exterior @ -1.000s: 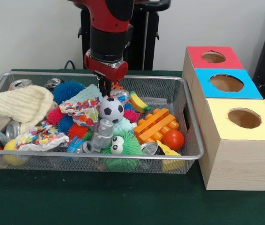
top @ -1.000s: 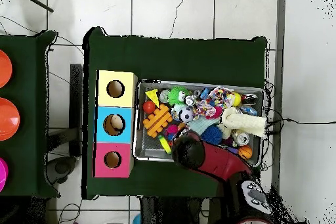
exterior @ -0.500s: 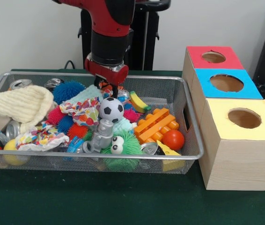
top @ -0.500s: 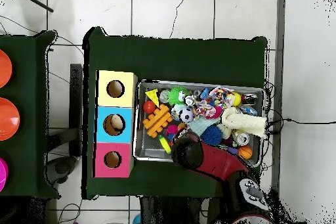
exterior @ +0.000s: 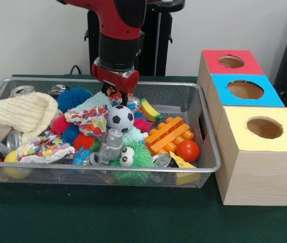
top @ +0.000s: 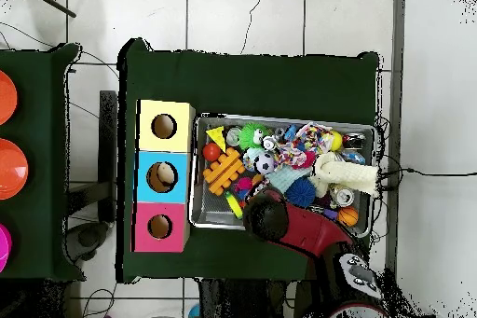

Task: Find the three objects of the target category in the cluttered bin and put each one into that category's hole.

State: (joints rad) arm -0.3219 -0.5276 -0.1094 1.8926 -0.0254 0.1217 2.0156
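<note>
Three holes wait in the box row: red (exterior: 230,61), blue (exterior: 245,89), yellow (exterior: 264,127), all at about 3 o'clock from the wire bin (exterior: 209,152) in the front view. The gripper (exterior: 118,96) hangs low over the far middle of the heap; something small and orange shows at its tips, but I cannot tell how wide it stands or whether it truly has hold of anything. Which category is wanted is not evident from here. Candidates lie mostly at 5 to 6 o'clock of the tool: soccer ball (exterior: 120,117) just below it, grey robot toy (exterior: 111,146) under that, toy banana (exterior: 150,110) at 4 o'clock, long axis running 10 to 4. Orange block (exterior: 169,134) and red ball (exterior: 187,150) sit nearer the boxes. My guess is any carry must lift clear of the bin's right rim, which stands close against the yellow box. Open room is above the pile; the cream knit cloth (exterior: 19,112) crowds the 9 o'clock end.
</note>
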